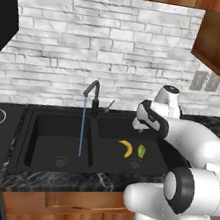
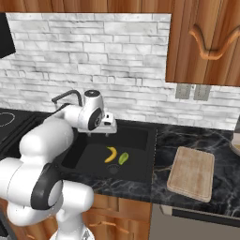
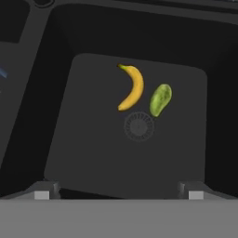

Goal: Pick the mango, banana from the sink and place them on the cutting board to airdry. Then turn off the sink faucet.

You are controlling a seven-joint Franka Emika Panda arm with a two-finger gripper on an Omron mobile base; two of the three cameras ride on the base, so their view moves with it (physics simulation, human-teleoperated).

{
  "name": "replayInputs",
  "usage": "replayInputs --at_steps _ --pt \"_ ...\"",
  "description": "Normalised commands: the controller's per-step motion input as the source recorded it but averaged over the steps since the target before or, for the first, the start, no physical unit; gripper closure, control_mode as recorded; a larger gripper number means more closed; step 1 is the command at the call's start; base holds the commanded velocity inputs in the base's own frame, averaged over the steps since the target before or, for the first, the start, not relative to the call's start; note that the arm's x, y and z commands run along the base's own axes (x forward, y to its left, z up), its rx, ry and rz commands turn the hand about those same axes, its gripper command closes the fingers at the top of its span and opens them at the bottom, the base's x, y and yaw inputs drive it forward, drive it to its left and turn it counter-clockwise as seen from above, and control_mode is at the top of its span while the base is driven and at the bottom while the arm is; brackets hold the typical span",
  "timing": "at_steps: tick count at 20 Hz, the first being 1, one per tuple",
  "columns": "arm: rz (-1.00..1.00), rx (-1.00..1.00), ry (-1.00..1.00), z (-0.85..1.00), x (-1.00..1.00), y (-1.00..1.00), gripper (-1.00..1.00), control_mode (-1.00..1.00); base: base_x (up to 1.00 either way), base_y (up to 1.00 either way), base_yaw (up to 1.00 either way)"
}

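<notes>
Dark marble surface carries black double sink and tan cutting board, board lying flat, well right of sink. Faucet at back over divider, blue water stream falling into left basin. Arm's jaws hang above right basin, spread wide, grasping nothing. Banana lies on right basin floor, just beside mango, both near round drain.
</notes>
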Motion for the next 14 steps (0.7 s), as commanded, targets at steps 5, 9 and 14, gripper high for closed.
replayInputs --at_steps 5,9,14 --pt "0.00 0.00 0.00 -0.24 0.11 0.00 -1.00 -1.00 0.00 0.00 0.00" --pt "0.00 0.00 -0.05 -0.28 0.05 0.00 -1.00 -1.00 0.00 0.00 0.00" --pt "0.00 0.00 -0.06 -0.29 0.07 0.00 -1.00 -1.00 0.00 0.00 0.00"
